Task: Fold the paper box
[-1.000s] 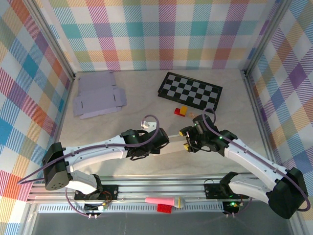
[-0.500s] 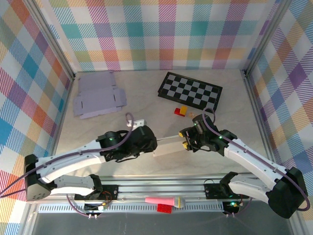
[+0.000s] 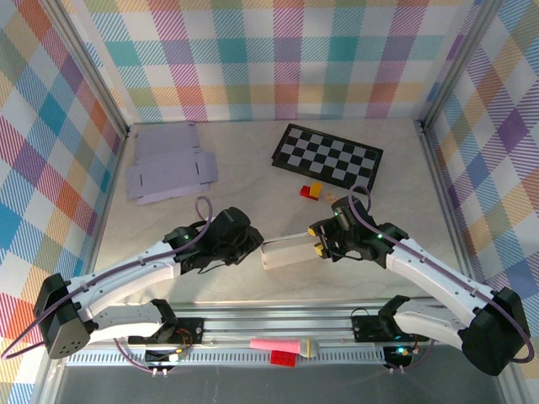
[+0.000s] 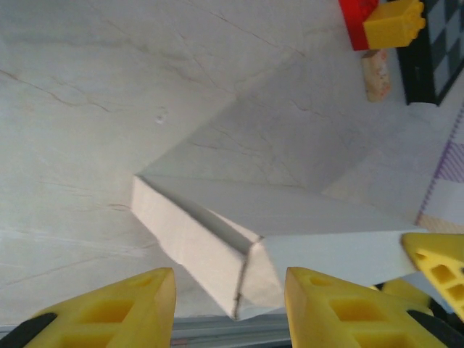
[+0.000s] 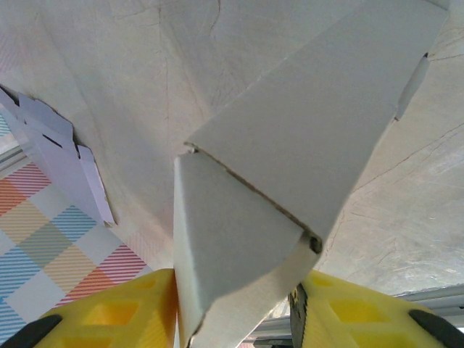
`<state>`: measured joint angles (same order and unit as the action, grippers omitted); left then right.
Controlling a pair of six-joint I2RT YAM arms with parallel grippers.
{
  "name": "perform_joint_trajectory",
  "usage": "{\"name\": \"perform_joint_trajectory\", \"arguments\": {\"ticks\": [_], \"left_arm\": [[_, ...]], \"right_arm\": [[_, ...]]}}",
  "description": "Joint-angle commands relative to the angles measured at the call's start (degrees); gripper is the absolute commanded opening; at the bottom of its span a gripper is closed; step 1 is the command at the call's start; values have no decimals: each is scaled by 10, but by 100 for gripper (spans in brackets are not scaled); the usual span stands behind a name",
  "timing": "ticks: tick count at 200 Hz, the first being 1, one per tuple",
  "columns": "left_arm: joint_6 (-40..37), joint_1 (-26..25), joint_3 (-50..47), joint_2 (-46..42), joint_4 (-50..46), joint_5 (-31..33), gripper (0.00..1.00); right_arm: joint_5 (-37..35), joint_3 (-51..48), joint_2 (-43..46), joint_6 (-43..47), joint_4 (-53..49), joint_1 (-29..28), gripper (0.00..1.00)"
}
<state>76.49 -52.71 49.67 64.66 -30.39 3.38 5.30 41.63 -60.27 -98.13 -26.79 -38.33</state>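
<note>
Only the right gripper (image 3: 321, 246) pinches the box (image 3: 286, 252) by one end while the left gripper (image 3: 251, 247) hangs open beside it, so the unsupported end could sag or unfold.

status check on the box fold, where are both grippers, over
Left gripper open at the paper box left end, not gripping. Right gripper shut on its right end. Red and yellow blocks lie beyond, not touching.
</note>
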Motion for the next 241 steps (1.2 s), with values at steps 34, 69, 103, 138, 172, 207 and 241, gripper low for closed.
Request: {"name": "perform_joint_trajectory", "arguments": {"ticks": [34,69,103,138,172,207,241], "left_arm": [[55,4,-27,-1,59,-42,41],[62,4,-40,-1,56,-50,32],[55,3,-52,-13,54,-43,28],[52,-3,-64,-21,50,-44,27],[50,-6,-81,-31,45,-45,27],[41,-10,-89,-29,47,-51,27],[39,-16,-101,-23,57,-52,27]], "right_arm": [[7,-10,-9,-1,-58,-3,43],[7,-9,-13,-2,-55,-3,42],[8,-8,-18,-3,-53,-3,42],[7,-7,-22,-4,-52,-3,42],[8,-5,-28,-3,-54,-4,42],[8,-4,-34,-1,-55,-3,42],[5,1,-38,4,-57,-3,42]]}}
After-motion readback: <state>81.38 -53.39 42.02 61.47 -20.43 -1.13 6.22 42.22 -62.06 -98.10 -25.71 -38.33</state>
